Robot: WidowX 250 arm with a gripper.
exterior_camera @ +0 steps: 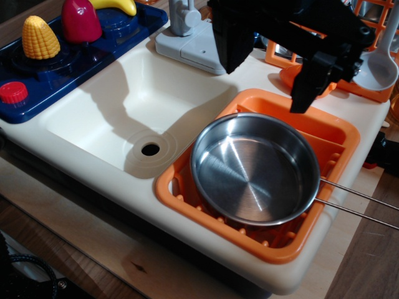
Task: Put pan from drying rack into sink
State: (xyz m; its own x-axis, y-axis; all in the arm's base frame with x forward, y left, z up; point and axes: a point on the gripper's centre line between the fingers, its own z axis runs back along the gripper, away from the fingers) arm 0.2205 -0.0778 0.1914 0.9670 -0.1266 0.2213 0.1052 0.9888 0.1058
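Note:
The shiny steel pan (pixel 252 168) sits in the orange drying rack (pixel 187 199), tilted a little, nearly filling it. Its thin wire-loop handle (pixel 358 202) sticks out to the right over the rack's rim. The cream-white sink (pixel 124 103) lies just left of the rack, with its round drain hole (pixel 150 149) near the rack. My black gripper (pixel 271 71) hangs above the far edge of the rack and pan. It is open and empty, with one finger (pixel 232 53) to the left and one finger (pixel 308 84) to the right, neither touching the pan.
A grey faucet (pixel 187 31) stands behind the sink. A dark blue toy stove (pixel 68 62) at far left carries a corn cob (pixel 39 37), a red vegetable (pixel 81 20) and a banana (pixel 118 5). A grey ladle (pixel 380 65) and an upright orange wire rack (pixel 374 15) are at the back right.

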